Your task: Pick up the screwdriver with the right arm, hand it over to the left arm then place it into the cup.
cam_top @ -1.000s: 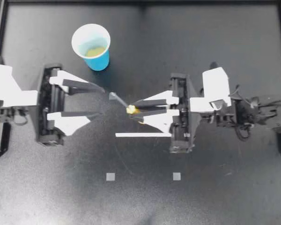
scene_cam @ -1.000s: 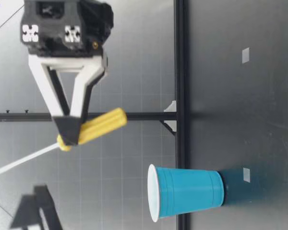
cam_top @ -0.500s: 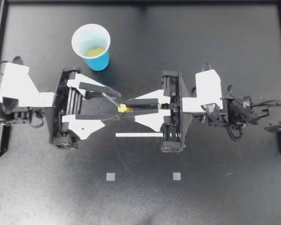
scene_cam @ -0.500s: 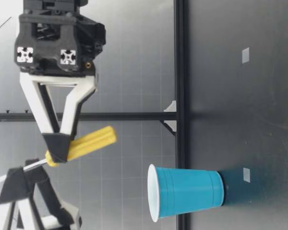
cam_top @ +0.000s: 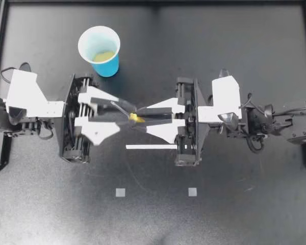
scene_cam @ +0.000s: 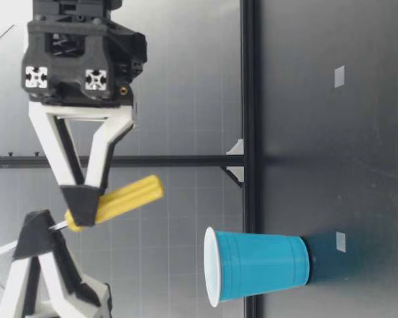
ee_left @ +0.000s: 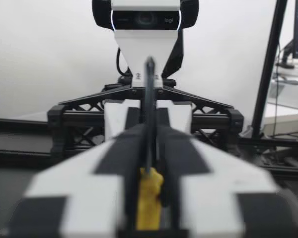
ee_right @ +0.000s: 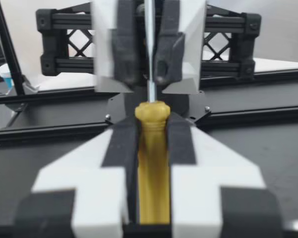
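the black desk (cam_top: 219, 51) lies below both arms. my right end effector (cam_top: 140, 117) and my left end effector (cam_top: 128, 113) meet tip to tip in the air. the blue cup (cam_top: 100, 50) stands upright, well apart, beside my left end effector. the screwdriver (cam_top: 134, 118): yellow handle clenched in my right end effector, shaft reaching into my left; whether that one grips i cannot tell.

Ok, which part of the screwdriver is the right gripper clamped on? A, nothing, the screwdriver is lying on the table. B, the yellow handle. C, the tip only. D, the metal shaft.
B: the right wrist view shows the screwdriver gripped by its yellow handle between the two sides of my right gripper, while its metal shaft runs ahead into my left gripper.
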Tool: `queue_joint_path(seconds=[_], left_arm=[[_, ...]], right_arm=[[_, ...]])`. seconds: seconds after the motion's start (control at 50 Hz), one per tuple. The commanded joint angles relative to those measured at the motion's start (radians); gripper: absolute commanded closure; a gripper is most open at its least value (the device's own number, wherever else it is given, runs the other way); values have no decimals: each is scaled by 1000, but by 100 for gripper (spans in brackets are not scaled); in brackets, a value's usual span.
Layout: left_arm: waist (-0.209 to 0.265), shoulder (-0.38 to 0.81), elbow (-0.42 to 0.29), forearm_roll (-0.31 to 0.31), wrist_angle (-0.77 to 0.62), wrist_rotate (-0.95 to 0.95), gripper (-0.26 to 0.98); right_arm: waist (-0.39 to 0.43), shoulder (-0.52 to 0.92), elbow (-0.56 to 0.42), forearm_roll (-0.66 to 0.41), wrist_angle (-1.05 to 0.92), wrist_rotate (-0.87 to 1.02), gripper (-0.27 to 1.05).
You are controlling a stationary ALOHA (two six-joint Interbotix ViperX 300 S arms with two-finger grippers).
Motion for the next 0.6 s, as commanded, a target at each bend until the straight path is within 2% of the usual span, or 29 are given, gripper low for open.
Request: queue_joint_path(seconds=[0.0, 0.22, 0.34, 0.46, 0.58], left_arm=[[-5, -17, -20, 2, -11, 2, 69], [-3, -17, -20, 2, -11, 2, 70], [-3, -18, -18, 2, -11, 2, 70], [-3, -20, -15, 2, -11, 3, 70], [-3, -21, -12, 2, -11, 2, 70]], right_arm=[[0, -14, -20, 2, -5, 0, 79], [2, -18, -18, 6, -5, 11, 78], [2, -18, -18, 9, -3, 14, 70], [2, -20, -18, 12, -3, 14, 51], [2, -20, -18, 25, -5, 14, 25]])
